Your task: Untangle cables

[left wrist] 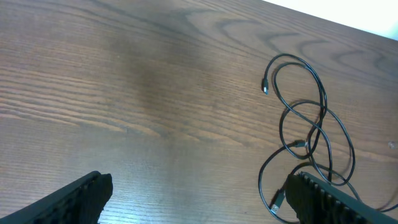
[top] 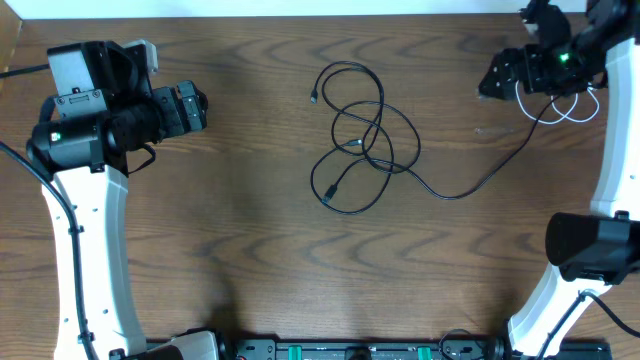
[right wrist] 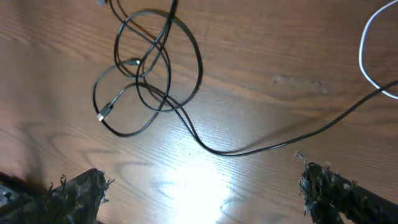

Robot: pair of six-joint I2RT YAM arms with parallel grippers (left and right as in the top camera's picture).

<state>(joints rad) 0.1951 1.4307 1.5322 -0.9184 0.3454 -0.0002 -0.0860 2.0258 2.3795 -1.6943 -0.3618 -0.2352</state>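
A tangle of black cables (top: 362,140) lies in overlapping loops at the table's centre, with small plugs showing at its top and lower left. One black tail (top: 490,180) runs right toward the white cable (top: 575,113), which is looped under my right arm. My left gripper (top: 195,108) hovers open, well left of the tangle, with nothing between its fingers (left wrist: 81,196). At the far right corner my right gripper (top: 497,78) is also open and empty. The right wrist view has the black loops (right wrist: 149,68) at upper left and the white cable (right wrist: 362,59) at the right edge.
The brown wooden table (top: 250,260) reaches a pale wall edge at the back. Both arm bases and a black rail (top: 350,350) stand along the front edge. Thicker black cords hang from the left arm (top: 20,160).
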